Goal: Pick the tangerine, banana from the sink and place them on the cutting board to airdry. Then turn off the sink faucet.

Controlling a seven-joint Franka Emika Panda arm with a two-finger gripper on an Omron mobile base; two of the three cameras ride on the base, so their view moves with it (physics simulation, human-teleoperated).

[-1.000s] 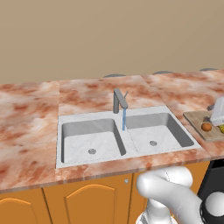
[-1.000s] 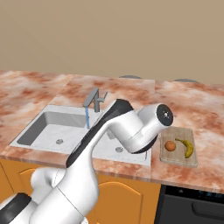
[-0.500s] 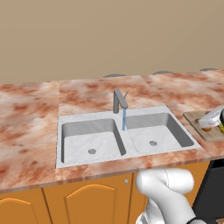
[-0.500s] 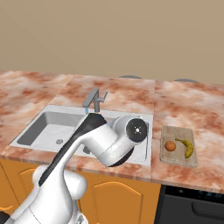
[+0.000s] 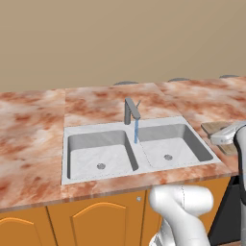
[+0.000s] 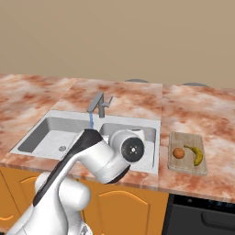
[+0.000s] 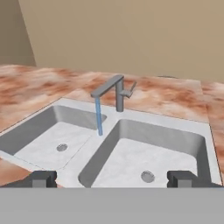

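We see even, soft light across all three views, bright enough to read every surface, with no single lamp we can place. Shadows are faint: the inner walls of the sink (image 5: 137,146) are a shade darker than its floors, and the faucet (image 7: 114,91) casts almost nothing on the counter (image 6: 50,94). We find no glare or hot spots on the metal. The rendering looks slightly soft and low in detail, with blotchy stone texture. Edges show no bending.
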